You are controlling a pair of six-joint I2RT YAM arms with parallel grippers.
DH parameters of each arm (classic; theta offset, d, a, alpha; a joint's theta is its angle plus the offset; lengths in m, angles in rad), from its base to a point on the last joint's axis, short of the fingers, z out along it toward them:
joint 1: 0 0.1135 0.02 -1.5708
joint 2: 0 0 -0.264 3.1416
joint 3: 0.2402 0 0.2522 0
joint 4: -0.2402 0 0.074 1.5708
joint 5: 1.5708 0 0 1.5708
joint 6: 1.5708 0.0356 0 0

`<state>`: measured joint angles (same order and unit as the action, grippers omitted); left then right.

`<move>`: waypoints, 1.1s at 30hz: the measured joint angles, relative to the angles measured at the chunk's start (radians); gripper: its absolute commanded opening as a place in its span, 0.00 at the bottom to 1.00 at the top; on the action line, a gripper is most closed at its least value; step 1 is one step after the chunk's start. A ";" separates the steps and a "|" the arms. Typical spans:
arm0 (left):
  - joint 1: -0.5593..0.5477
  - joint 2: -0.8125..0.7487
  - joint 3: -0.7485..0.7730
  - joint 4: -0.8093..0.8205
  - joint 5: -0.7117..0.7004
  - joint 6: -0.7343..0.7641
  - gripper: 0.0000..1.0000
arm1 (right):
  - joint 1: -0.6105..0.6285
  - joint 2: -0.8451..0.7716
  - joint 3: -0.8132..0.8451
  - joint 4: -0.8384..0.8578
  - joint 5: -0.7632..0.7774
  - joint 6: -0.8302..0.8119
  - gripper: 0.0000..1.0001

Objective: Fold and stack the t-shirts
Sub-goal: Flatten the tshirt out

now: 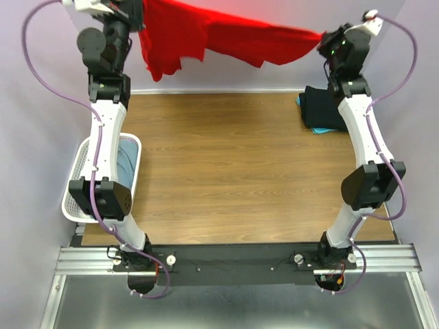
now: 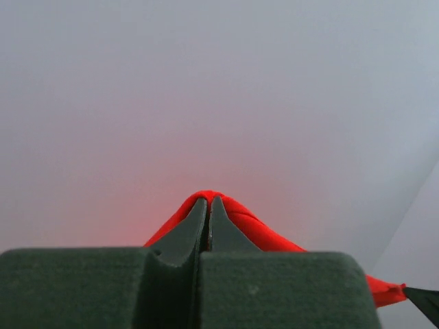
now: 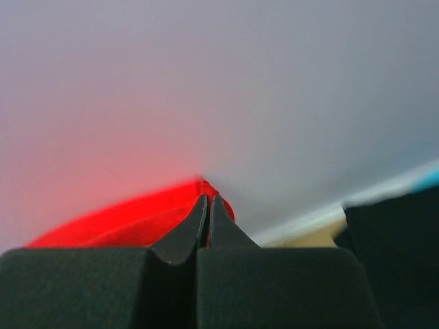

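Observation:
A bright red t-shirt (image 1: 219,34) hangs stretched high above the far edge of the table, held between both grippers. My left gripper (image 1: 140,20) is shut on its left end; in the left wrist view the red cloth (image 2: 267,236) wraps over the closed fingertips (image 2: 208,202). My right gripper (image 1: 322,41) is shut on its right end; in the right wrist view the red cloth (image 3: 137,219) bunches left of the closed tips (image 3: 208,200). A folded stack with a black shirt (image 1: 326,106) over a teal one (image 1: 319,129) lies at the table's far right.
A white mesh basket (image 1: 82,181) with a grey-blue shirt (image 1: 127,161) in it stands on the table at its left edge beside the left arm. The wooden table (image 1: 233,171) spreads below the red shirt. A pale wall is close behind both grippers.

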<state>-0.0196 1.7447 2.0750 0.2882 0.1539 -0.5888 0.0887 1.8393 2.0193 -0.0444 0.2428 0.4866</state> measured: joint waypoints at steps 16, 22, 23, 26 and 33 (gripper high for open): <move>0.005 -0.199 -1.219 -0.024 0.011 -0.315 0.00 | -0.083 -0.142 -1.033 0.013 -0.174 0.203 0.00; 0.004 -0.388 -1.416 -0.103 -0.050 -0.375 0.00 | -0.105 -0.209 -1.219 0.022 -0.214 0.246 0.01; 0.005 -0.422 -1.442 -0.129 -0.064 -0.379 0.00 | -0.106 -0.228 -1.243 0.023 -0.217 0.247 0.01; 0.005 -0.518 -1.502 -0.200 -0.112 -0.390 0.00 | -0.112 -0.306 -1.331 0.024 -0.224 0.254 0.00; -0.001 -0.700 -1.585 -0.352 -0.172 -0.415 0.00 | -0.135 -0.458 -1.486 0.032 -0.235 0.268 0.00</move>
<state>-0.0208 1.0451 0.4900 -0.0643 -0.0177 -1.0042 -0.0463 1.3811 0.5331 -0.0124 0.0078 0.7547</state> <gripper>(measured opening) 0.009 0.009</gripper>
